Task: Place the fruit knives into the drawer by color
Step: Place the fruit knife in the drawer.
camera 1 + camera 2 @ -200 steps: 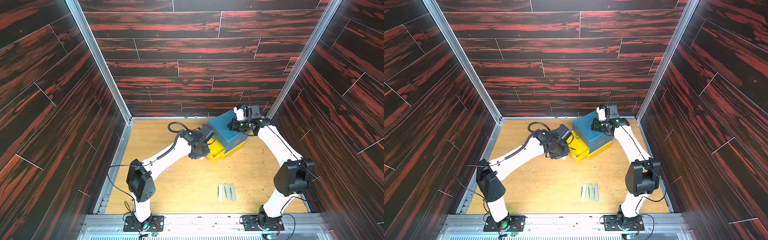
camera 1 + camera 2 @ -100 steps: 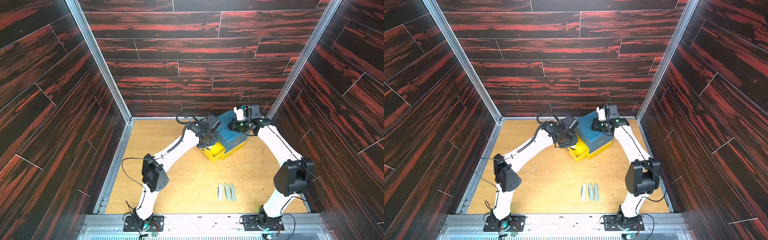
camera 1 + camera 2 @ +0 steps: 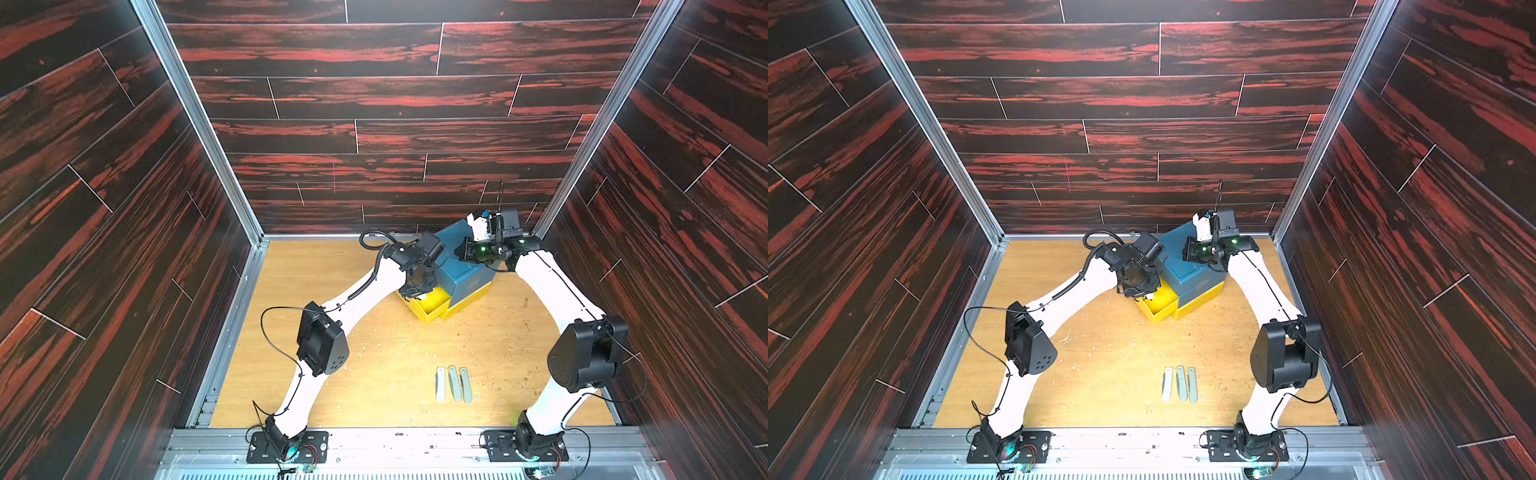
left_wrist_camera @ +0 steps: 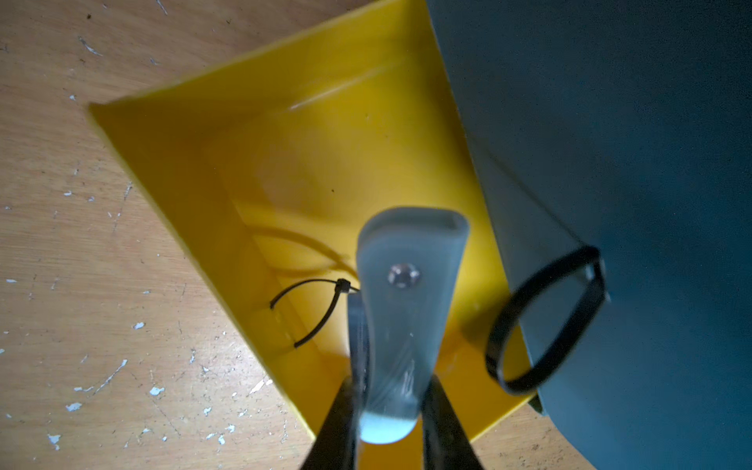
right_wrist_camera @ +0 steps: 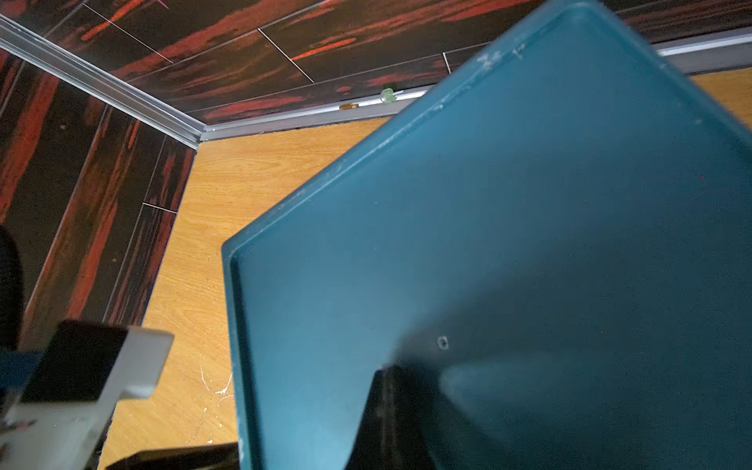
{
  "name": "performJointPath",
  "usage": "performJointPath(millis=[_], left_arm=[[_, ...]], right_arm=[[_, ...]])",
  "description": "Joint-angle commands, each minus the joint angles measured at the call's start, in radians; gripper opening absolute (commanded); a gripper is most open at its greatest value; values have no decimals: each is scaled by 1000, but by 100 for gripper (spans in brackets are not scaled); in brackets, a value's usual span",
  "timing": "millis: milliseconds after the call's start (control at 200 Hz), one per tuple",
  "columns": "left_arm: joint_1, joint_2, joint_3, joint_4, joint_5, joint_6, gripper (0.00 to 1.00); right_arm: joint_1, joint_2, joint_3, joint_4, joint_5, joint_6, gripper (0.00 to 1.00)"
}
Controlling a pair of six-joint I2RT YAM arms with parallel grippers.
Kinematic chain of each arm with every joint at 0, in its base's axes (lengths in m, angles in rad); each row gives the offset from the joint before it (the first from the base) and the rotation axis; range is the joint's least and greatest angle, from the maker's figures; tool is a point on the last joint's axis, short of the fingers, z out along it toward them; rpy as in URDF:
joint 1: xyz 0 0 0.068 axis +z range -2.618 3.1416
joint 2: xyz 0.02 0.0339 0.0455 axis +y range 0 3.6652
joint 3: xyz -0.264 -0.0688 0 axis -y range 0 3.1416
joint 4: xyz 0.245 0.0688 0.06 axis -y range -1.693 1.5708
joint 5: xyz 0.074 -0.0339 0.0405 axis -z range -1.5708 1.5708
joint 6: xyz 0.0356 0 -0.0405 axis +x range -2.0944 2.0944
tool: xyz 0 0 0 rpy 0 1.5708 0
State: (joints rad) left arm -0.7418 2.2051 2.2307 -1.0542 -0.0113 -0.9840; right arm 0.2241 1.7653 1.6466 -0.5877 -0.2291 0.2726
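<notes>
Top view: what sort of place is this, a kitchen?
Likely a robot test cell, not a kitchen: a left arm and right arm bolted to a metal rail, and a scuffed wooden tabletop boxed in by wood-look wall panels.

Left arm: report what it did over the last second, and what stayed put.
The left pincer, gripping a pale fruit knife, swung from beside the yellow drawer to above its open tray. The right pincer stayed shut atop the blue cabinet; three knives stayed on the table.
</notes>
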Motion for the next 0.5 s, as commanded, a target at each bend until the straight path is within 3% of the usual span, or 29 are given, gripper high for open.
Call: performJointPath(millis=[0,496], left_arm=[[28,-1,-6,12,20,-19,10],[67,109,77,23,108,-32,10]], right_arm=[[5,72,-42,-178,29,-3,3],[4,71,-48,-177,32,-4,3]])
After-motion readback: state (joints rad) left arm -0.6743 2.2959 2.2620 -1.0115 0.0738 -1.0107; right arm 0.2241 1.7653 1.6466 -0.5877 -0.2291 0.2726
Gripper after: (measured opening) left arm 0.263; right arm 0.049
